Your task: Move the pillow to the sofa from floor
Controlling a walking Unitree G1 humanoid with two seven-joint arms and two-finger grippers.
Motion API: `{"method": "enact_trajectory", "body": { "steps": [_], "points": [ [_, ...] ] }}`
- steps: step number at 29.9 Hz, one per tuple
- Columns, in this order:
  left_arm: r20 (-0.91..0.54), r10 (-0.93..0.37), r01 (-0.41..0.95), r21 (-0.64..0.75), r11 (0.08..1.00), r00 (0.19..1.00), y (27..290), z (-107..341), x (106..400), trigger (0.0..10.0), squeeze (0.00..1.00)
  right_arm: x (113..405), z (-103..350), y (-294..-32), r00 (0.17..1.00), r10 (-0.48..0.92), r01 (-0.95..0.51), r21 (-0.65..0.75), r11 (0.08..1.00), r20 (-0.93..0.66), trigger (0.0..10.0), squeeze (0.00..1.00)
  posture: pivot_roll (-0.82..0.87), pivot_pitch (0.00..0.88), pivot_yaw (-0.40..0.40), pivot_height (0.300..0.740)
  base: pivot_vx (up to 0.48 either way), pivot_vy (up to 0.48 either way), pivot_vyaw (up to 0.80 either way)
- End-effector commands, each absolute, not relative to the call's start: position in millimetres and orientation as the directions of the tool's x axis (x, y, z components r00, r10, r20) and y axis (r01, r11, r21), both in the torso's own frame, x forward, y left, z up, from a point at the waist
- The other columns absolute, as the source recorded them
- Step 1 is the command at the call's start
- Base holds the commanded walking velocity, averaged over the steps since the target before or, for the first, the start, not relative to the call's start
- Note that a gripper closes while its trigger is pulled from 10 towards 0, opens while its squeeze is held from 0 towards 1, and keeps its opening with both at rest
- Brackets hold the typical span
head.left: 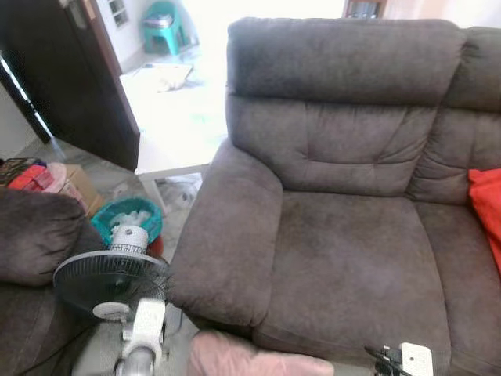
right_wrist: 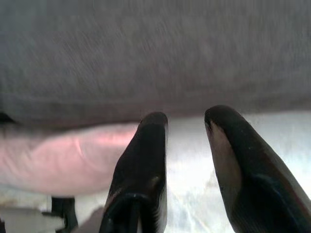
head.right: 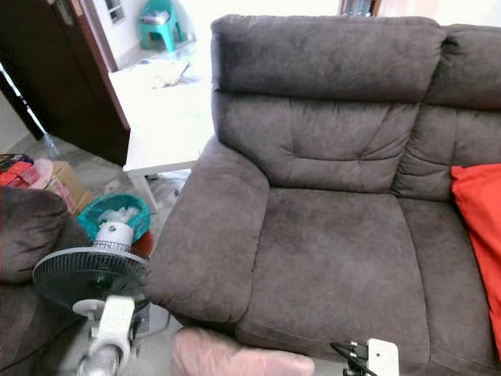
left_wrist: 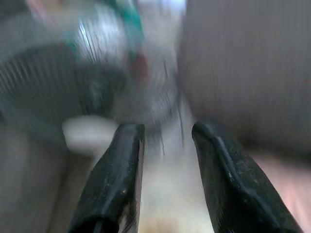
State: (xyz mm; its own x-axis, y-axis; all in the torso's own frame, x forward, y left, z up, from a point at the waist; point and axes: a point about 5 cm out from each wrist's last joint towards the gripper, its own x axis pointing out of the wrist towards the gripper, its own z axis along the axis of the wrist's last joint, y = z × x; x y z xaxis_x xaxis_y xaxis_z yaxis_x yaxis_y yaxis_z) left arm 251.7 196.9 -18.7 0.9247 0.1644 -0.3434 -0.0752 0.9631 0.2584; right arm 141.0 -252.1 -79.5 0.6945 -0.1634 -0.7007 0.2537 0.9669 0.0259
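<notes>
Pink fabric marks the pillow [head.left: 254, 359], which lies on the floor [right_wrist: 272, 141] at the foot of the sofa [head.left: 344, 251], just below the front of the seat cushion and near the base of the sofa's arm. The seat above it is bare grey-brown suede; an orange-red cushion [head.right: 477, 227] leans at the sofa's far right.

In the right wrist view the right gripper [right_wrist: 187, 121] hangs low over the pale floor with its fingers spread, the pillow beside one finger; whether it touches is unclear. In the left wrist view the left gripper [left_wrist: 167, 133] also has its fingers apart, nothing between them, pointing at a blurred scene of fan and sofa side.

To the robot's left of the pillow stands a dark floor fan [head.left: 109, 282] on a white post. Behind it sits a teal basket [head.left: 125, 215] holding white things, and a second dark sofa's arm [head.left: 35, 231] lies further left. A dark wooden door [head.left: 74, 74] stands open onto a bright room with a teal stool [head.left: 163, 27].
</notes>
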Motion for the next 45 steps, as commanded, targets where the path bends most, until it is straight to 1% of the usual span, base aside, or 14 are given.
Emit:
{"method": "enact_trajectory", "body": {
  "steps": [1, 4, 7, 11, 12, 13, 15, 25, 30, 31, 35, 38, 43, 45],
  "points": [
    [-0.293, 0.175, -0.101, 0.251, 0.963, 0.940, 198, -13, 254, 10.0, 0.00, 139, -79, -253, 0.707, -0.180, 0.274, 0.030, 0.961, -0.684, 10.0, 0.00, 0.08, 0.006, 0.014, 0.740, 0.000, 0.000, 0.00],
    [-0.246, 0.182, -0.117, 0.255, 0.960, 0.952, 200, -8, 256, 10.0, 0.00, 140, -77, -254, 0.725, -0.195, 0.281, 0.025, 0.959, -0.661, 10.0, 0.00, 0.08, 0.005, 0.013, 0.740, 0.000, 0.000, 0.00],
    [-0.074, 0.138, -0.112, 0.277, 0.954, 0.988, 195, 19, 269, 10.0, 0.00, 143, -72, -255, 0.766, -0.212, 0.299, 0.044, 0.953, -0.607, 10.0, 0.00, 0.08, 0.006, 0.015, 0.740, 0.000, 0.000, 0.00],
    [0.020, 0.114, -0.115, 0.280, 0.953, 0.993, 193, 36, 274, 10.0, 0.00, 149, -67, -255, 0.805, -0.215, 0.310, 0.083, 0.947, -0.552, 10.0, 0.00, 0.08, 0.011, 0.020, 0.740, 0.000, 0.000, 0.00],
    [0.046, 0.110, -0.118, 0.282, 0.952, 0.993, 194, 40, 275, 10.0, 0.00, 182, -48, -248, 0.889, -0.206, 0.262, 0.086, 0.961, -0.409, 10.0, 0.00, 0.08, 0.012, 0.020, 0.740, 0.000, 0.000, 0.00],
    [0.072, 0.107, -0.123, 0.286, 0.950, 0.992, 194, 45, 275, 10.0, 0.00, 212, -25, -241, 0.944, -0.195, 0.223, 0.080, 0.972, -0.266, 10.0, 0.00, 0.08, 0.013, 0.024, 0.740, 0.000, 0.000, 0.00],
    [0.113, 0.102, -0.130, 0.284, 0.950, 0.988, 195, 53, 273, 10.0, 0.00, 243, 11, -226, 0.984, -0.171, 0.175, 0.070, 0.982, -0.055, 10.0, 0.00, 0.08, 0.018, 0.027, 0.740, 0.000, 0.000, 0.00],
    [0.127, 0.073, -0.107, 0.289, 0.951, 0.989, 193, 59, 264, 10.0, 0.00, 250, 39, -226, 0.980, -0.170, 0.163, 0.069, 0.984, 0.100, 10.0, 0.00, 0.08, 0.007, 0.037, 0.740, 0.000, 0.000, 0.00],
    [0.149, 0.107, -0.146, 0.280, 0.949, 0.983, 198, 67, 260, 10.0, 0.00, 238, 51, -223, 0.981, -0.143, 0.139, 0.040, 0.989, 0.129, 10.0, 0.00, 0.08, 0.000, 0.018, 0.740, 0.000, 0.000, 0.00],
    [0.158, 0.126, -0.165, 0.271, 0.948, 0.979, 199, 70, 258, 10.0, 0.00, 229, 52, -226, 0.983, -0.134, 0.132, 0.028, 0.991, 0.128, 10.0, 0.00, 0.08, 0.000, 0.006, 0.740, 0.000, 0.000, 0.00],
    [0.169, 0.119, -0.161, 0.263, 0.951, 0.978, 194, 74, 261, 10.0, 0.00, 222, 50, -237, 0.987, -0.132, 0.134, -0.007, 0.991, 0.096, 10.0, 0.00, 0.09, 0.000, -0.025, 0.740, 0.000, 0.000, 0.00],
    [0.176, 0.119, -0.162, 0.257, 0.953, 0.977, 188, 76, 265, 10.0, 0.00, 225, 50, -245, 0.987, -0.141, 0.143, -0.016, 0.990, 0.079, 10.0, 0.00, 0.09, 0.000, -0.044, 0.740, 0.000, 0.000, 0.00],
    [0.160, 0.112, -0.150, 0.252, 0.956, 0.981, 184, 76, 267, 10.0, 0.00, 235, 58, -241, 0.989, -0.126, 0.127, -0.008, 0.992, 0.079, 10.0, 0.00, 0.09, 0.000, -0.058, 0.740, 0.000, 0.000, 0.00],
    [0.160, 0.093, -0.133, 0.262, 0.956, 0.983, 181, 78, 269, 10.0, 0.00, 245, 62, -237, 0.990, -0.107, 0.108, -0.002, 0.994, 0.089, 10.0, 0.00, 0.10, 0.000, -0.062, 0.740, 0.000, 0.000, 0.00]
  ]
}}
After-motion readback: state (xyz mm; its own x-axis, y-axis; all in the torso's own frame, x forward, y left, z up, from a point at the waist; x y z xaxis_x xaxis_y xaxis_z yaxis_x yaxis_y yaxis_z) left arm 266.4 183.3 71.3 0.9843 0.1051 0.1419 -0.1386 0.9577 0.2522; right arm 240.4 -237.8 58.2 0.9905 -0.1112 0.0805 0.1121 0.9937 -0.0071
